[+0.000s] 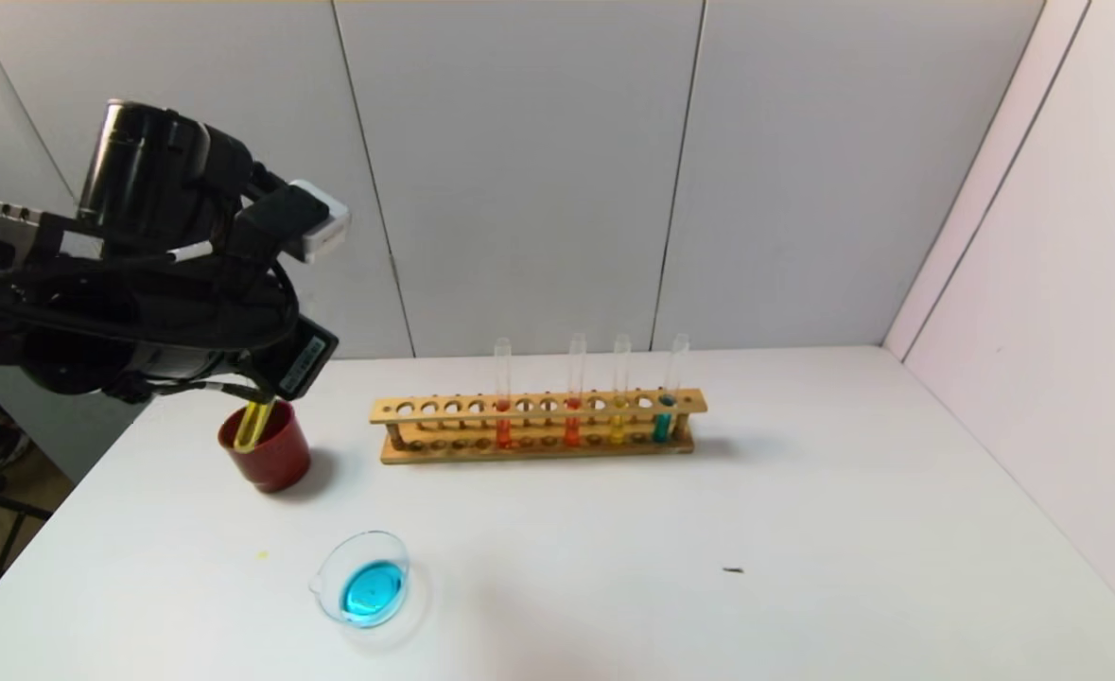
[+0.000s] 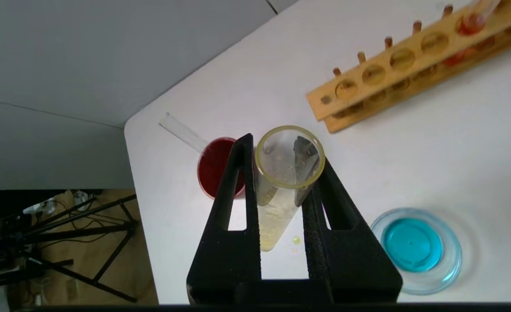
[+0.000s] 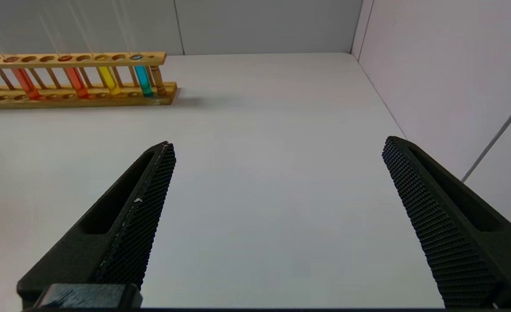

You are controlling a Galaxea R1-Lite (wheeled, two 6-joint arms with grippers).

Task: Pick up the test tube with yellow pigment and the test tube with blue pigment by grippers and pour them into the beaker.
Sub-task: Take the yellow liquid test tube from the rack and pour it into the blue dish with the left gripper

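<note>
Overhead, left end effector (image 2: 281, 173) grips yellow-stained test tube (image 2: 283, 186) above red cup (image 1: 269, 445).

White table (image 1: 803, 530) carries wooden rack (image 1: 538, 426), red cup (image 1: 269, 449), beaker (image 1: 365, 579).

This looks like a small lab test bench set up for a robot. A wooden test-tube rack (image 1: 538, 426) stands on a plain white table (image 1: 803, 530), holding tubes of orange-red, yellow and blue liquid. In front of the rack and to its left sits a glass beaker (image 1: 364, 579) with blue liquid, and just left of the rack a dark red cup (image 1: 267, 450). Bare grey partition panels (image 1: 519, 170) close in behind the rack.
</note>
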